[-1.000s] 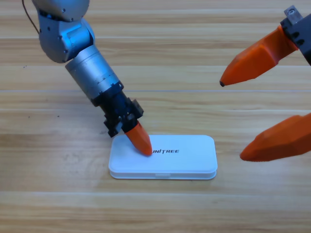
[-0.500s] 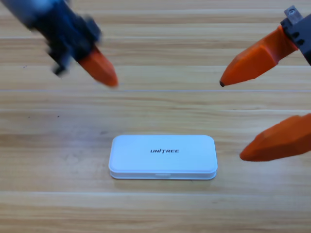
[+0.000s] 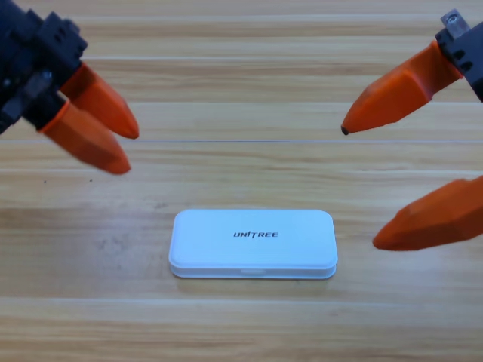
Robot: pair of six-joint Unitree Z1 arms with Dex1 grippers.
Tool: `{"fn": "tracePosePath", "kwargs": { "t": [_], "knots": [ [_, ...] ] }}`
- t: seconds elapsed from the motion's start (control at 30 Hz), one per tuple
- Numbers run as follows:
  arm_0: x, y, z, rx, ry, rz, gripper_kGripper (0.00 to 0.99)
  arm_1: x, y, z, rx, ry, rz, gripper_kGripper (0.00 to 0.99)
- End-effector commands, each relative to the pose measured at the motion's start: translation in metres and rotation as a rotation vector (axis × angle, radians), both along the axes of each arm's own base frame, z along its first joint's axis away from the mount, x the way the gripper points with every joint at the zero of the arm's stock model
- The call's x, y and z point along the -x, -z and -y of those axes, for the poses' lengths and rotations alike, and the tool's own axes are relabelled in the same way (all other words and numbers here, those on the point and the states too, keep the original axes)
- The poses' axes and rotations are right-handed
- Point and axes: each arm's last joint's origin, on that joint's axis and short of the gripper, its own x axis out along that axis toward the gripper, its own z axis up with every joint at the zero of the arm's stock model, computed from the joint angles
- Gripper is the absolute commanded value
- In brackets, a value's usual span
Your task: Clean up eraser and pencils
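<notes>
The white case (image 3: 253, 243) lies shut on the wooden table (image 3: 241, 324), low in the middle; no eraser or pencils show. The left gripper (image 3: 127, 152) hangs up-left of the case, jaws slightly apart, holding nothing. The right gripper (image 3: 359, 186) waits at the right edge, jaws wide apart and empty.

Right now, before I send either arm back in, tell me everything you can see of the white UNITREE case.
The white UNITREE case is a flat, rounded-corner rectangle, apparently smooth plastic. Its lid is shut, with black UNITREE lettering near the middle of the top; a seam runs along the front edge with a small tab at its centre. It lies flat on the wooden table, long side across the picture, just below centre. Nothing touches it: the left gripper and right gripper both sit apart, above and to its sides.
</notes>
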Motion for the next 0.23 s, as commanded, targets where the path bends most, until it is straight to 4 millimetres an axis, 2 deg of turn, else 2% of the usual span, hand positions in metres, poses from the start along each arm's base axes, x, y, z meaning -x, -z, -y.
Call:
{"fn": "tracePosePath", "kwargs": {
  "t": [0.03,0.23],
  "knots": [
    [-0.0004,0.0150,0.0087,-0.035,0.016,-0.054,0.990,-0.0064,0.0175,-0.0157,0.038,-0.018,-0.038,0.974],
    [-0.0043,0.0189,0.0109,-0.052,0.006,-0.064,0.990,-0.0064,0.0176,-0.0156,0.039,-0.018,-0.039,0.974]
  ]
}}
